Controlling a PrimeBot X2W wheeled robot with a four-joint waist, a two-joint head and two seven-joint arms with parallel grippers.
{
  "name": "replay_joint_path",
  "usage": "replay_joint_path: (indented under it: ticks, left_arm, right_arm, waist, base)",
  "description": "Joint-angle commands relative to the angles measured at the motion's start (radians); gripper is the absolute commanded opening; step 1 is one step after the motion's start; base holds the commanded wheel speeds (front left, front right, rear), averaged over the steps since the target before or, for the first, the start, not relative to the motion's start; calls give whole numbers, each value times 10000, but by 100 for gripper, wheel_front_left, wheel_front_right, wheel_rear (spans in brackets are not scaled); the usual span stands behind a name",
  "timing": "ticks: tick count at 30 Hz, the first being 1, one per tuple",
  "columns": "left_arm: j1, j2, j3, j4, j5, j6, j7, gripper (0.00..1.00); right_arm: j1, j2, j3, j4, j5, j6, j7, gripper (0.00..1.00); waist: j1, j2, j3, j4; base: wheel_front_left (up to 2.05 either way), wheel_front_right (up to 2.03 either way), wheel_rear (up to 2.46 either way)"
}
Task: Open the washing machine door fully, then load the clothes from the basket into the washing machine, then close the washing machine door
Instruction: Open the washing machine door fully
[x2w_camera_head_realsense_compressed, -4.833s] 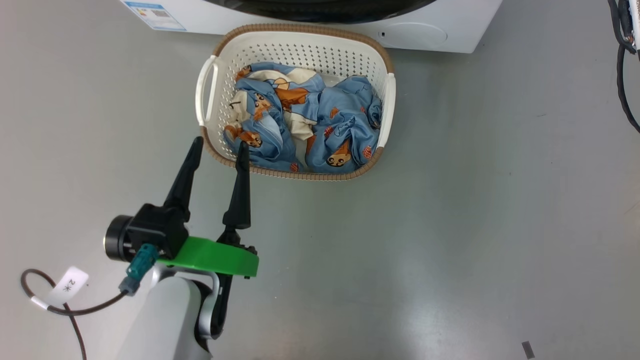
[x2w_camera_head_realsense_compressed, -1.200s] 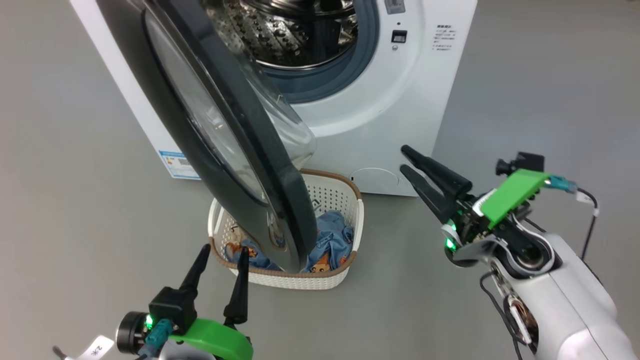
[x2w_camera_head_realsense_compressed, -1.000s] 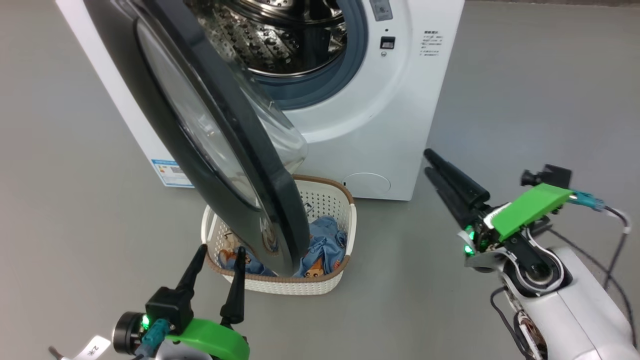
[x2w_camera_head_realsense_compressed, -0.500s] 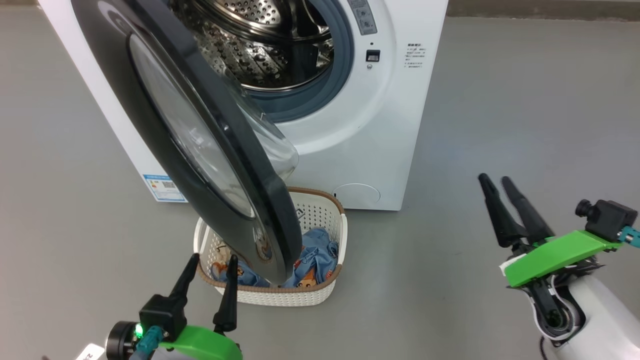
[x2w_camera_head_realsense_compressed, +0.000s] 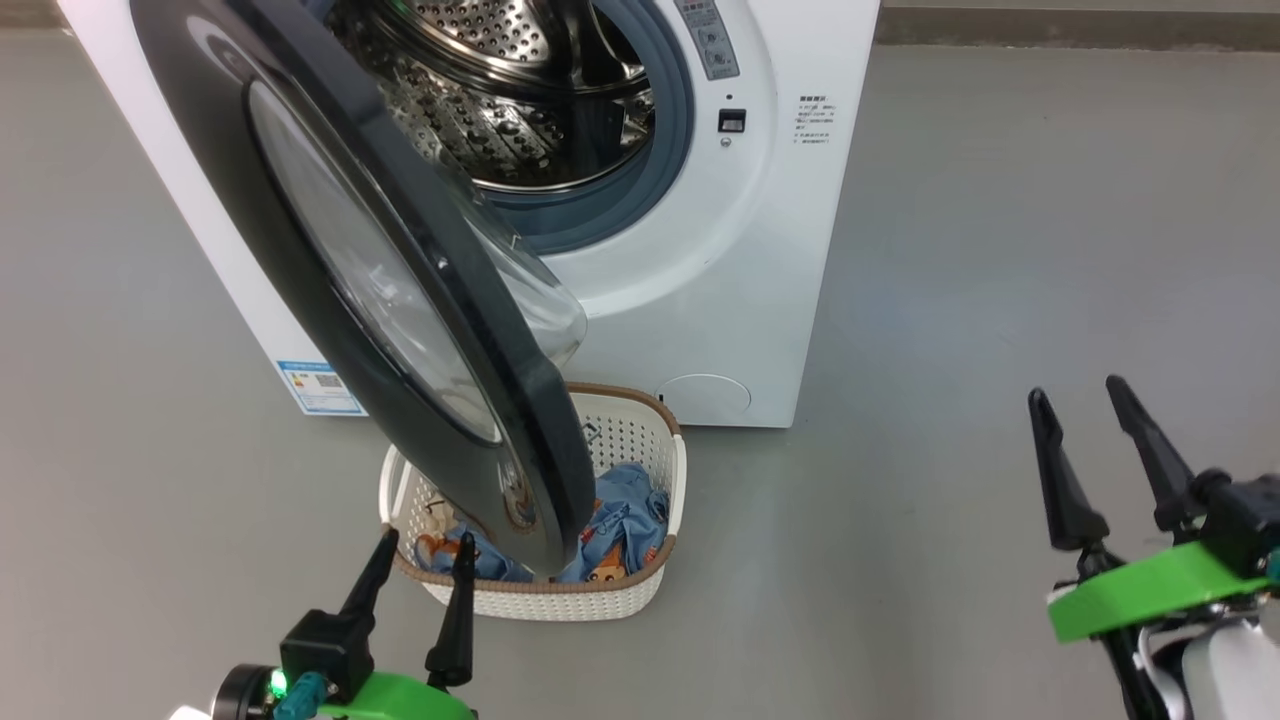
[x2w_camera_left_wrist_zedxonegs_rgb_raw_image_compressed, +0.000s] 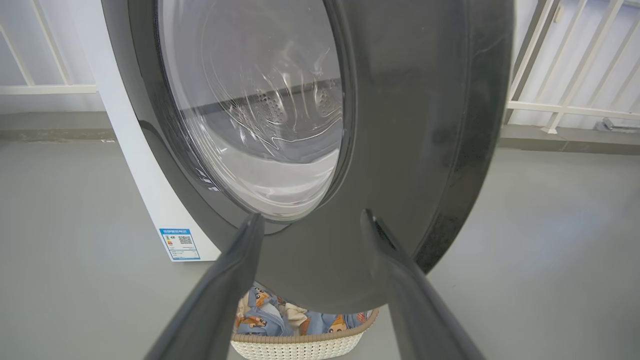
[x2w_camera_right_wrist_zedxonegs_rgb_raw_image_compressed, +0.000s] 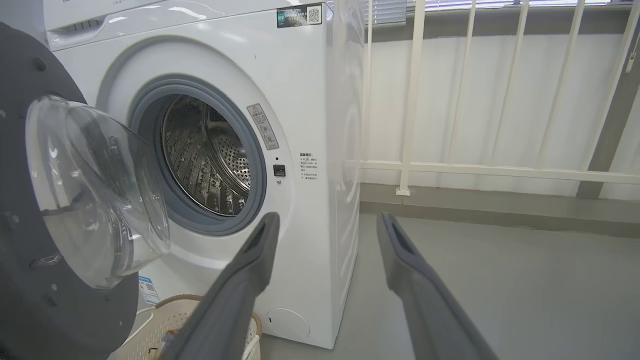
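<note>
The washing machine (x2w_camera_head_realsense_compressed: 700, 250) stands at the top of the head view, its steel drum (x2w_camera_head_realsense_compressed: 500, 90) exposed. The washing machine door (x2w_camera_head_realsense_compressed: 370, 270) is swung partly open and hangs over the basket (x2w_camera_head_realsense_compressed: 540, 600) on the floor in front. The clothes (x2w_camera_head_realsense_compressed: 625, 515), blue with orange animals, lie in the basket, half hidden by the door. My left gripper (x2w_camera_head_realsense_compressed: 427, 540) is open at the basket's near left corner, and in the left wrist view it (x2w_camera_left_wrist_zedxonegs_rgb_raw_image_compressed: 311, 217) faces the door's (x2w_camera_left_wrist_zedxonegs_rgb_raw_image_compressed: 400, 125) outer side. My right gripper (x2w_camera_head_realsense_compressed: 1075, 390) is open over bare floor, far right of the machine.
Grey floor (x2w_camera_head_realsense_compressed: 950, 300) lies open to the right of the machine. A blue sticker (x2w_camera_head_realsense_compressed: 318, 385) and a round flap (x2w_camera_head_realsense_compressed: 705, 395) mark the machine's lower front. A white railing (x2w_camera_right_wrist_zedxonegs_rgb_raw_image_compressed: 410, 100) runs along the wall behind it.
The head camera has tilted, sliding the scene down and left. My right gripper swung away from the machine to the lower right, fingers now pointing up. The door and left gripper kept their places.
</note>
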Motion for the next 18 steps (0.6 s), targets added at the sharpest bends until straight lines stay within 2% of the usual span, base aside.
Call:
replay_joint_path:
  ticks: [1,8,18]
  left_arm:
    - [-141,150,324,-179,41,-32,-82,100]
    - [-12,150,307,-107,23,-39,-82,100]
    - [43,150,347,-83,23,-49,-82,100]
  right_arm:
    - [90,30,115,-368,-260,16,-86,100]
    - [1171,803,-117,-524,-1384,16,-86,100]
    - [2042,1337,-655,-253,-1742,16,-87,100]
  waist:
    - [0,0,-19,3]
    - [0,0,-196,12]
    - [0,0,-290,34]
  base:
    - [0,0,0]
    - [0,0,0]
    - [0,0,0]
